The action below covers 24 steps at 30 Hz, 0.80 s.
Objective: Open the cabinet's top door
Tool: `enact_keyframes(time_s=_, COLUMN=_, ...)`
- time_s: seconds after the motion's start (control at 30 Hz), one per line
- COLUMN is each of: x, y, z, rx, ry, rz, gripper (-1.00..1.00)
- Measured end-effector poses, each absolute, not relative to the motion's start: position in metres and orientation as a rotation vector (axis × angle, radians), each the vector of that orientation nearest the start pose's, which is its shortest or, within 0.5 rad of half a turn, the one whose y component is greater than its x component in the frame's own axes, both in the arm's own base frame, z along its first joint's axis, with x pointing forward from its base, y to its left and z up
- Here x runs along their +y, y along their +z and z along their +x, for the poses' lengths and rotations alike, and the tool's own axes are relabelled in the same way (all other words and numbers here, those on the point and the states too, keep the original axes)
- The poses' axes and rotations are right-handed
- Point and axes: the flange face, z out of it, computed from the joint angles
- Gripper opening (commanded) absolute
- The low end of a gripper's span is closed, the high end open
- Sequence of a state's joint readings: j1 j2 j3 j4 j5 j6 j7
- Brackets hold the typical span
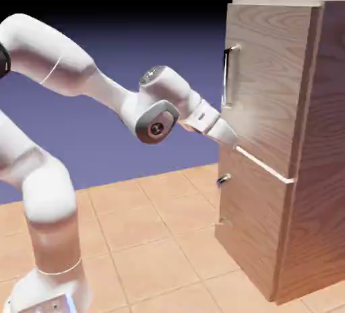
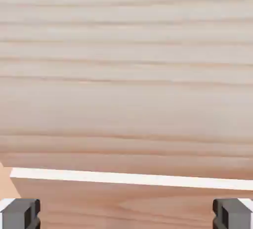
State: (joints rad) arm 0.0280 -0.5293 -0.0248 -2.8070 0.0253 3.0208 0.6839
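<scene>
While closed, top door [image 1: 266, 82] stands upright

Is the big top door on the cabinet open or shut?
Shut, it looks like. The top door sits flat against the cabinet, lined up with the panel below it, with no gap along its edges.

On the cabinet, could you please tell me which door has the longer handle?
The top door; its bar handle runs long, the lower's short.
</scene>
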Motion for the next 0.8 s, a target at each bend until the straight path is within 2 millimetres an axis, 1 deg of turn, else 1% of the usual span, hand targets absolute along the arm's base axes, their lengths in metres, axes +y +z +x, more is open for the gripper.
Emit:
enact_keyframes(time_s=0.13, x=-0.013, y=0.374, z=0.404, rx=1.054, ry=-0.67, rz=-2.573, gripper=0.0)
enact_keyframes(time_s=0.23, x=-0.021, y=0.323, z=0.403, rx=1.141, ry=-0.451, rz=-2.598, gripper=0.0)
enact_keyframes(time_s=0.33, x=-0.029, y=0.274, z=0.395, rx=1.229, ry=-0.248, rz=-2.62, gripper=0.0)
enact_keyframes(time_s=0.47, x=-0.042, y=0.216, z=0.377, rx=1.352, ry=-0.013, rz=-2.641, gripper=0.0)
enact_keyframes(time_s=0.57, x=-0.055, y=0.182, z=0.359, rx=1.452, ry=0.129, rz=-2.652, gripper=0.0)
enact_keyframes(time_s=0.63, x=-0.065, y=0.164, z=0.346, rx=1.52, ry=0.204, rz=-2.657, gripper=0.0)
enact_keyframes(time_s=0.73, x=-0.083, y=0.144, z=0.328, rx=1.627, ry=0.283, rz=-2.661, gripper=0.0)
enact_keyframes(time_s=0.8, x=-0.097, y=0.137, z=0.318, rx=1.7, ry=0.31, rz=-2.663, gripper=0.0)
